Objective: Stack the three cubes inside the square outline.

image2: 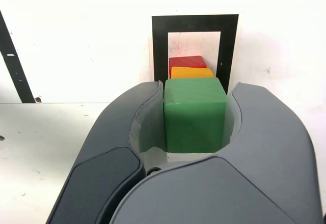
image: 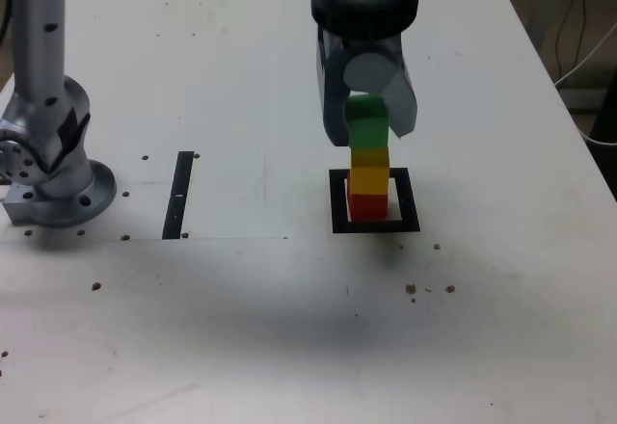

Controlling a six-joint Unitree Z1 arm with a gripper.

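The red cube (image: 366, 203) sits in the white centre of the square outline (image: 376, 225), and the yellow cube (image: 368, 167) rests on top of it. The green cube (image: 366, 123) is above the yellow one, not yet touching it. My gripper (image: 368, 120) hangs straight above, shut on the green cube from both sides. In the wrist view the green cube (image2: 195, 114) fills the gap between the dark fingers (image2: 147, 117) of the gripper (image2: 196, 91), with slivers of the yellow cube (image2: 191, 73) and red cube (image2: 187, 61) and the outline (image2: 195, 23) beyond.
A narrow black strip (image: 179, 195) lies on the white table to the exterior view's left of the outline, also seen in the wrist view (image2: 12, 61). The arm's silver base (image: 48, 164) stands at the left edge. Cables (image: 588, 48) hang past the table's right edge.
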